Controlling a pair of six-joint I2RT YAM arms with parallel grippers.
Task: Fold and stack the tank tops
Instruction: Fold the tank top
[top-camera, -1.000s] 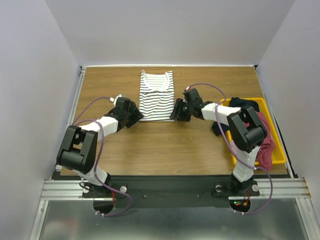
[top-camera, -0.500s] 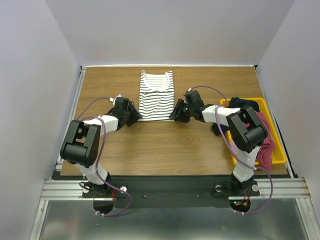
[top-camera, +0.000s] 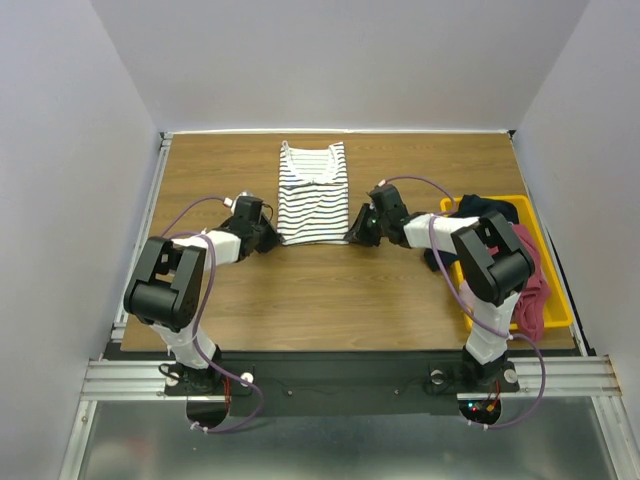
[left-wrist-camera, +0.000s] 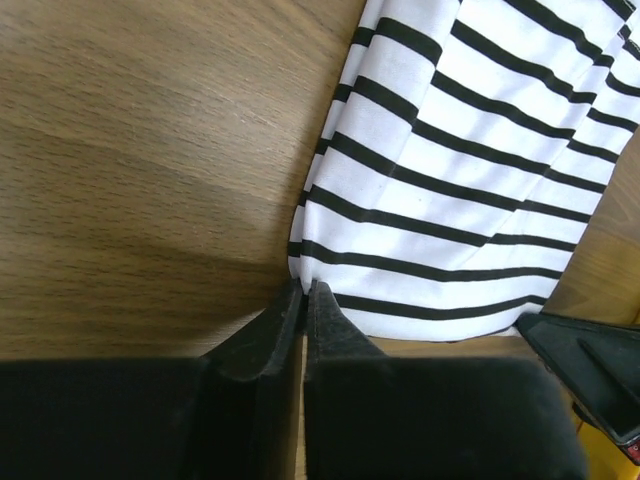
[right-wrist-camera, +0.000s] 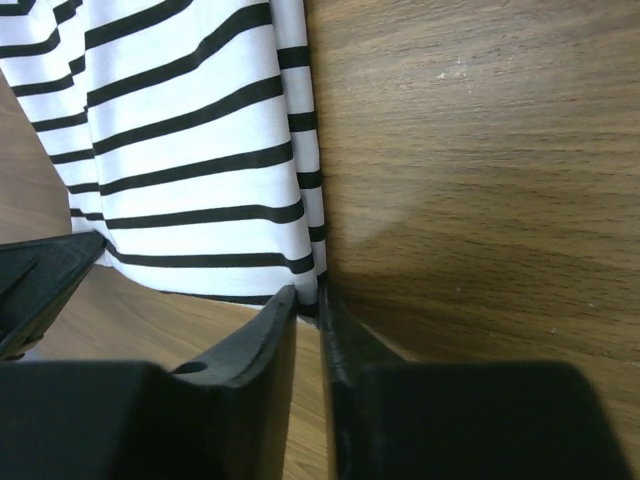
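Cloth fills about half of each wrist view, cropped at the frame edges, so only the lower part of the striped tank top (left-wrist-camera: 450, 180) shows there. Its full shape appears only from above. It lies flat near the middle of the far edge of the table (top-camera: 330, 290), neckline toward the far edge and hem toward the arms.

The left gripper (left-wrist-camera: 303, 290) is clenched on the hem's left corner. Its black tapered fingers are pressed nearly together, with the fabric edge caught between the tips. The right gripper (right-wrist-camera: 305, 295) pinches the hem's right corner the same way. How much cloth sits inside either grip is hidden by the fingers.

The fabric is a soft white knit with thin dark horizontal bands, lightly rippled near the hem. The tabletop is brown wood grain with a dull sheen.

At the right edge, a yellow bin (top-camera: 555, 320) holds the dark red tank top (top-camera: 535, 290), crumpled and draped over the rim, beside a dark cloth (top-camera: 490, 210) whose form is hard to make out.
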